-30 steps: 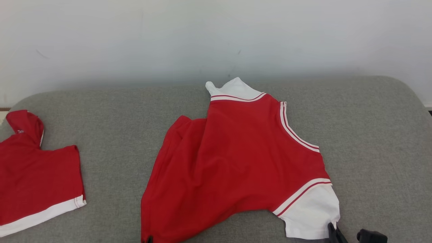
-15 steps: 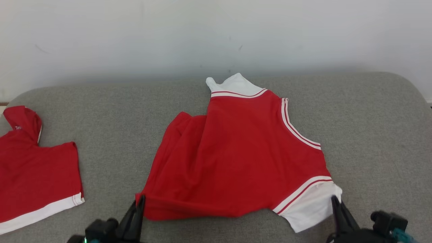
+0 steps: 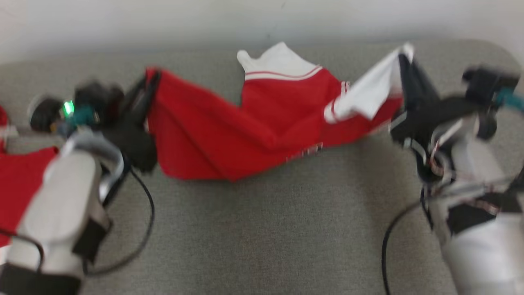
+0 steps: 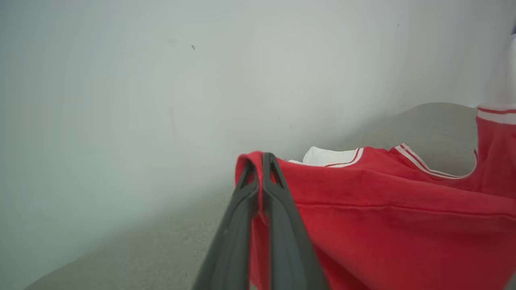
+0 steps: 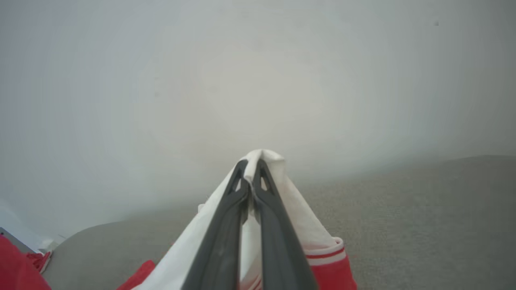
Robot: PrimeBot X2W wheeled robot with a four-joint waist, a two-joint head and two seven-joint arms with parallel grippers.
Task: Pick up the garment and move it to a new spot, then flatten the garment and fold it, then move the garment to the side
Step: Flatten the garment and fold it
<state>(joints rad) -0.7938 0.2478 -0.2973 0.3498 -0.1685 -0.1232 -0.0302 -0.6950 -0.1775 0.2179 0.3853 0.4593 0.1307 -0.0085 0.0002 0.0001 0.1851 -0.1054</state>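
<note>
Nearest, at 6 o'clock in the head view, the grey cushion (image 3: 262, 237) lies bare. Farther out, at 10 o'clock, the left gripper (image 3: 149, 84) is pinched tight on a red corner of the shirt (image 3: 245, 127). The left wrist view shows its fingers (image 4: 242, 209) together, with cloth folded over their tips. At 2 o'clock the right gripper (image 3: 403, 61) is clamped the same way on the white sleeve (image 3: 374, 92). The shirt hangs between them, sagging in the middle, and its lowest fold meets the cushion. The other sleeve (image 3: 278, 61) lies flat at 12 o'clock, toward the wall (image 3: 163, 20). A second red garment (image 3: 20, 180) lies at 9 o'clock, apart from the shirt.

This looks like a two-handed lift; whether it is to carry or to fold, I cannot tell. To do it well, both arms should travel level and at one pace. They should draw slightly apart, toward 9 and 3 o'clock, so the sag pulls out. Neither grip should let go until the cloth lies flat, clear of the second garment.
</note>
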